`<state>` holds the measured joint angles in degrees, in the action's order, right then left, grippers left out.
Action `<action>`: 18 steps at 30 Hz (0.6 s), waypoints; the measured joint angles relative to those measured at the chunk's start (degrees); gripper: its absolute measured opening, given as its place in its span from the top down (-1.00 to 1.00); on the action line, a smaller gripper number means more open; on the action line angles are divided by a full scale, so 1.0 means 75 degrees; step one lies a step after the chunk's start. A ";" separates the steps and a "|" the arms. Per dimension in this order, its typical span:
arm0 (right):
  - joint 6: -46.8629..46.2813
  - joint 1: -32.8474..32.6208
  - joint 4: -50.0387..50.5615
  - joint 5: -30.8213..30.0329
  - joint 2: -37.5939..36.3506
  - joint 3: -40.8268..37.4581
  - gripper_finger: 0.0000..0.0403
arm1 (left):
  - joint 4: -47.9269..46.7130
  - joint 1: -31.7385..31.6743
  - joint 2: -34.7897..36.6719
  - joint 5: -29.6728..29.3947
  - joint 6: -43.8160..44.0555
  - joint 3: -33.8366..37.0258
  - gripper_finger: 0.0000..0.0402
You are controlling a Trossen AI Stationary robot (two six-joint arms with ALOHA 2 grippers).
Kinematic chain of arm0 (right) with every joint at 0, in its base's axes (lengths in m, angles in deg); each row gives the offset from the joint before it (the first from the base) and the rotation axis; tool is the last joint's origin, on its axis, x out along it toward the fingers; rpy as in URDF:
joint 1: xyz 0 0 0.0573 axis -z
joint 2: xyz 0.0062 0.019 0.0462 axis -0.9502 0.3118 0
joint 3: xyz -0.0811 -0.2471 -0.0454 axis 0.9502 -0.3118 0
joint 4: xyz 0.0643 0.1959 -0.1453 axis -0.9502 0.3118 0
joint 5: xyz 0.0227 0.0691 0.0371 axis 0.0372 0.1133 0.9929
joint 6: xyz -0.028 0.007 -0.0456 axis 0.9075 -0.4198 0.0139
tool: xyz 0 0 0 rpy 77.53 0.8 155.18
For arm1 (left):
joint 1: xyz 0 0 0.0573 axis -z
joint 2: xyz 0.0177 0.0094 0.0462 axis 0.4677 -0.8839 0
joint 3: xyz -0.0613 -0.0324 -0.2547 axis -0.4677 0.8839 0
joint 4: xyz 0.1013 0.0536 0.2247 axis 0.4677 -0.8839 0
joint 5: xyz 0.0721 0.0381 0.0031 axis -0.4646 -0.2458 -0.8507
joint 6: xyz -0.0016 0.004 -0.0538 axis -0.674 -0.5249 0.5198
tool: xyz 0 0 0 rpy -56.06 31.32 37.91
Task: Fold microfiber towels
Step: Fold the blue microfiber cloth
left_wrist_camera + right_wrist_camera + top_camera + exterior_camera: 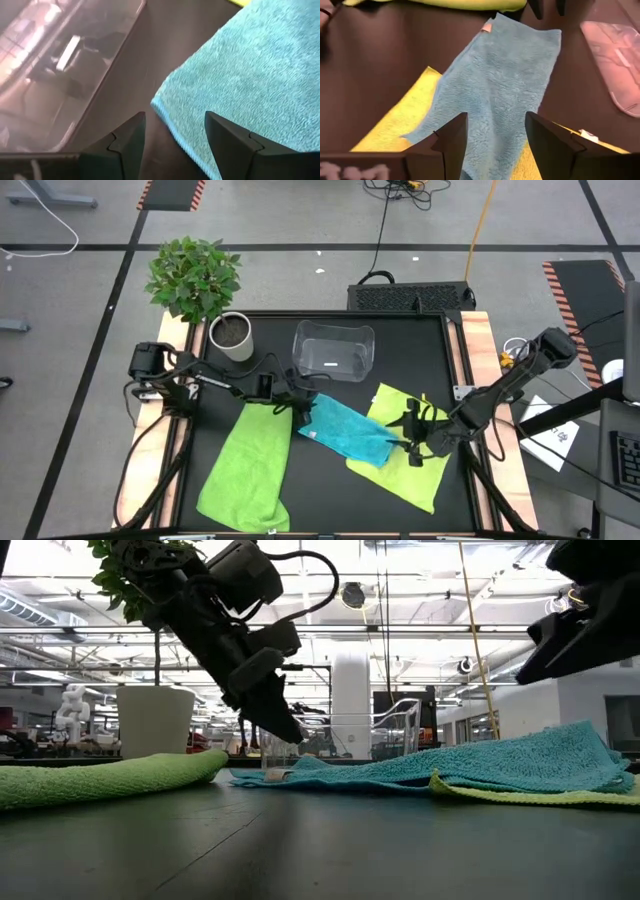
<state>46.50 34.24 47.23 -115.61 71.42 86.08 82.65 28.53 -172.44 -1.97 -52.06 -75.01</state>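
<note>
A turquoise towel (345,432) lies spread on the black table. Its right part rests on a lime-green towel (410,465), as the low view also shows, turquoise (480,762) over green (540,795). A second lime-green towel (245,465) lies flat at the left. My left gripper (175,136) hangs open just above the turquoise towel's far left corner (165,102), tilted down, fingers either side of it. My right gripper (495,135) is open, raised above the turquoise towel's near right end (495,100) and clear of it.
A clear plastic bin (333,350) stands behind the towels at the far middle. A white pot (232,337) with a leafy plant (195,280) sits at the far left corner. Bare black tabletop (325,500) lies between the two green towels at the near edge.
</note>
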 joint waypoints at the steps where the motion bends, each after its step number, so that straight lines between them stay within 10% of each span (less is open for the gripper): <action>1: 0.0055 0.0055 -0.0001 0.0114 0.0058 0.0000 0.06 | 0.0087 0.0000 0.0000 -0.0002 -0.0069 0.0000 -0.03; 18: 0.1242 -0.1091 0.0529 0.0343 0.1016 0.0000 0.06 | 0.0216 0.0009 -0.0009 0.0286 -0.0151 0.0003 -0.03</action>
<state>55.81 26.06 51.19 -113.03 79.04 86.08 84.27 28.59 -172.51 0.17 -53.19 -74.99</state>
